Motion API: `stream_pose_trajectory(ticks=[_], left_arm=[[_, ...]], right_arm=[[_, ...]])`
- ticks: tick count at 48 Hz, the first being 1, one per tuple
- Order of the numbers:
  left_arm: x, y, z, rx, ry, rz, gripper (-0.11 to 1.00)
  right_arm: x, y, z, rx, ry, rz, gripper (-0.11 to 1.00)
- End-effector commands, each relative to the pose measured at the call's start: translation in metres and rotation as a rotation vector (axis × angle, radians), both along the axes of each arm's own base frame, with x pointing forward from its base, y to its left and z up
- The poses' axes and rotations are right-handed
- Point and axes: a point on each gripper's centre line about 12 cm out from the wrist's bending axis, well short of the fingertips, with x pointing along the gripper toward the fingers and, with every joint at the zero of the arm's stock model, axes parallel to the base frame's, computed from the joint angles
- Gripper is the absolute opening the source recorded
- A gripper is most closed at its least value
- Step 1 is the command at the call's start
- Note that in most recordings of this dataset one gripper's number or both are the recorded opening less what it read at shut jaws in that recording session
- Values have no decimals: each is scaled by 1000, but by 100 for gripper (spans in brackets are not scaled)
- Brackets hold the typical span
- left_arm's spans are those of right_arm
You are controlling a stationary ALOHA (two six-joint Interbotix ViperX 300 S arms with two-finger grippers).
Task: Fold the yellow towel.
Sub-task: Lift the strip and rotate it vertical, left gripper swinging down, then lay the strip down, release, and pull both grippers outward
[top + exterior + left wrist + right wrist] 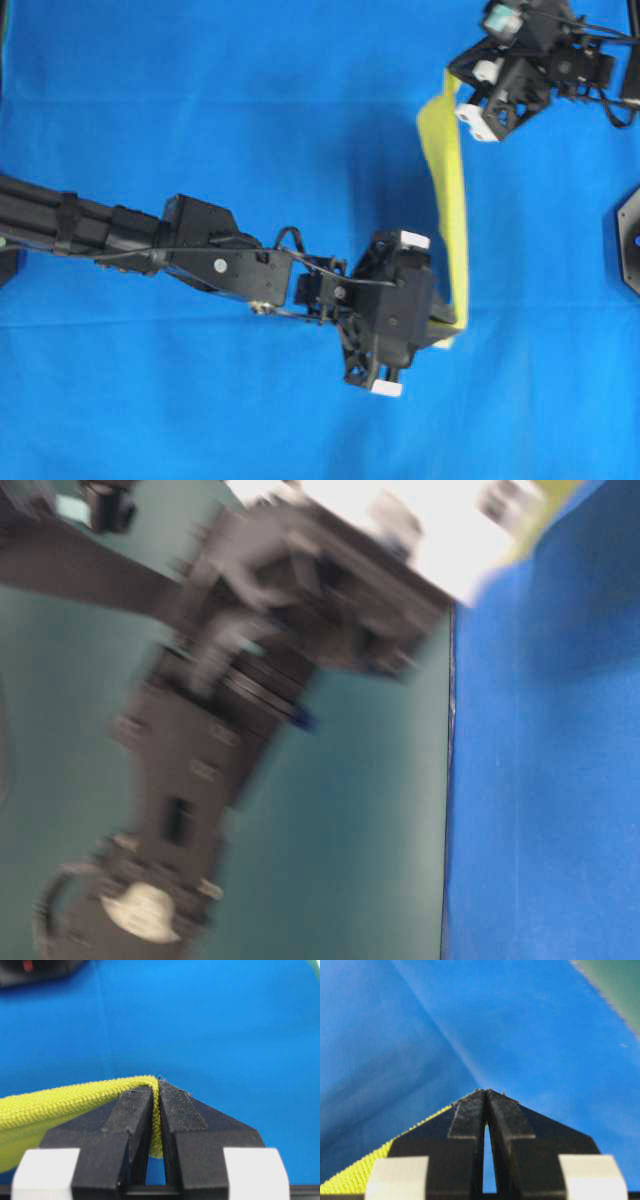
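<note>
Taking the yellow towel (447, 190) as the landmark, the left gripper (158, 1091) sits at its near end: in the left wrist view the two black pads are pressed together on a hemmed edge of the cloth, which wraps over the tip of one pad and trails off to the left of that view. From overhead the towel shows as a narrow yellow band seen nearly edge-on, strung above the blue table covering (200, 100), its long axis running from the left gripper (440, 325) at the lower end up to the right gripper (462, 92) at the upper end. The right gripper (486, 1094) also has its pads together; the right wrist view shows yellow terry emerging beside the left pad, so it looks clamped on the cloth, though the pinch point itself is hidden behind the fingers. Each arm is thus at its own end of the towel, neither nearer than the other, and my judgement is that the next move depends on carrying the two held ends together in the same direction so the hanging cloth lays over itself. Beyond the towel, a dark mount (628, 238) sits at the right edge of the covering, well apart from the band. The table-level view is blurred, filled with a black arm (230, 690), and adds little.
</note>
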Motion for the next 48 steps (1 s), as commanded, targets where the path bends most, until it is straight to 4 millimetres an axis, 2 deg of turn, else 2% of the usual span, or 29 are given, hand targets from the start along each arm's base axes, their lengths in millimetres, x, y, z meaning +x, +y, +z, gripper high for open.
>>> stream_pose_trajectory(ticks=[1,13,20,27,48], left_arm=[[-17,-21,15,-47,-53,-27,3],[-73,-16,-16,-146,18,18,3],[-92,-16,-26,-171,41,24,3],[-96,-19,-27,-170,45,17,3],[-91,-18,-24,-168,39,19,3]], right_arm=[[13,-13,4,-10,-60,0,2],[65,-18,-14,5,-88,74,2],[90,-18,-17,5,-87,100,2],[101,-16,-19,1,-85,119,2],[102,-13,-21,-5,-80,136,2]])
